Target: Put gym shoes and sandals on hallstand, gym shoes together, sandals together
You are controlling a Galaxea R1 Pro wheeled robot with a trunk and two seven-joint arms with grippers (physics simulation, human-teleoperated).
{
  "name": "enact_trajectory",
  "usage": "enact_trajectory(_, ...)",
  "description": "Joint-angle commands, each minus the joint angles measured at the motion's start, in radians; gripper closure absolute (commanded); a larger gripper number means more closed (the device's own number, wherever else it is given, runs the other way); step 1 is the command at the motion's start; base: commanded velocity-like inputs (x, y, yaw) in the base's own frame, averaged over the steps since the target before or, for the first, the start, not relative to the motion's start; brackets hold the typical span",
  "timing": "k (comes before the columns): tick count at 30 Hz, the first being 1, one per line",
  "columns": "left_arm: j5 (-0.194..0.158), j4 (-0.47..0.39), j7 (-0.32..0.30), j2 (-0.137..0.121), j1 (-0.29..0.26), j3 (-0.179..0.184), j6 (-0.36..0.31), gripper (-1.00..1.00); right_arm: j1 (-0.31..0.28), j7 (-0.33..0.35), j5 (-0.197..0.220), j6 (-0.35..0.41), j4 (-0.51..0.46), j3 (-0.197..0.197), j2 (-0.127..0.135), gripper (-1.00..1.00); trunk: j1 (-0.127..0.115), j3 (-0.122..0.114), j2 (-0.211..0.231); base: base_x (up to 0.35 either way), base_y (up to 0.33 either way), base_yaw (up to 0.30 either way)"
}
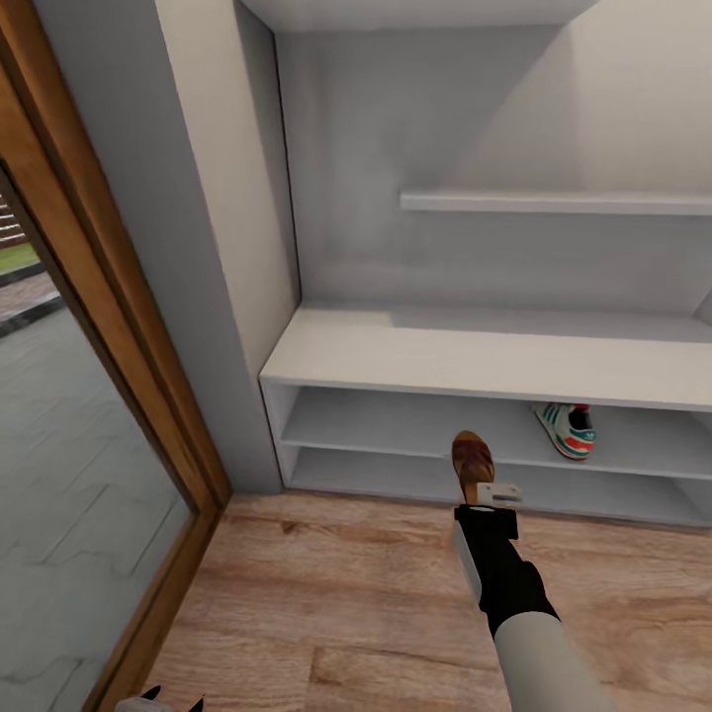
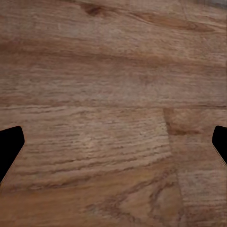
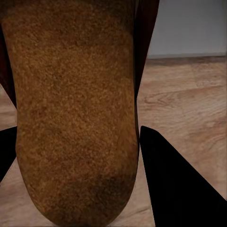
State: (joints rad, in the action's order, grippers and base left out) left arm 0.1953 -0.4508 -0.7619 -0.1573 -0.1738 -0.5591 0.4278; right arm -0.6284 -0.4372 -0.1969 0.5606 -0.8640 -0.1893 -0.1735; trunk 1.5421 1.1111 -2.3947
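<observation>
Corridor floor (image 2: 109, 94) between spread left fingers (image 2: 9, 146), right fingers (image 3: 179, 184) gripping sandal (image 1: 473, 463), head view adds gym shoe (image 1: 568, 429) inside hallstand (image 1: 396, 356)

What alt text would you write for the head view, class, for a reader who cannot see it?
The right hand holds a brown sandal in front of a low grey rack standing on a wood floor. One sneaker already sits on the rack's upper shelf, to the right.

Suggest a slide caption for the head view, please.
Right hand carries a sandal toward the shoe rack, one sneaker already shelved.
</observation>
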Motion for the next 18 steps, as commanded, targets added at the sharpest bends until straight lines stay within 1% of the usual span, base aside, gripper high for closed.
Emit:
enact_trajectory(1,0.01,0.0,-0.005,0.001,-0.001,-0.008,0.005,-1.0,-0.001,0.002,-0.009,0.007,-0.001,-0.002,-0.001,1.0,0.0,0.001,0.0,0.298,-0.092,0.0)
enact_trajectory(8,0.009,0.0,-0.005,0.001,-0.001,-0.008,0.005,-1.0,-0.001,0.003,-0.01,0.007,-0.001,-0.002,-0.001,1.0,0.0,0.001,0.0,0.268,-0.138,0.0)
enact_trajectory(15,0.008,0.0,-0.005,-0.001,-0.001,-0.008,0.005,-1.0,-0.001,0.003,-0.009,0.007,-0.002,-0.002,-0.001,1.0,0.0,0.001,0.0,0.04,-0.013,0.0)
enact_trajectory(18,0.009,0.0,-0.005,0.0,-0.001,-0.008,0.005,-1.0,-0.001,0.003,-0.009,0.007,-0.001,-0.002,-0.001,1.0,0.0,0.001,0.0,0.212,-0.001,0.0)
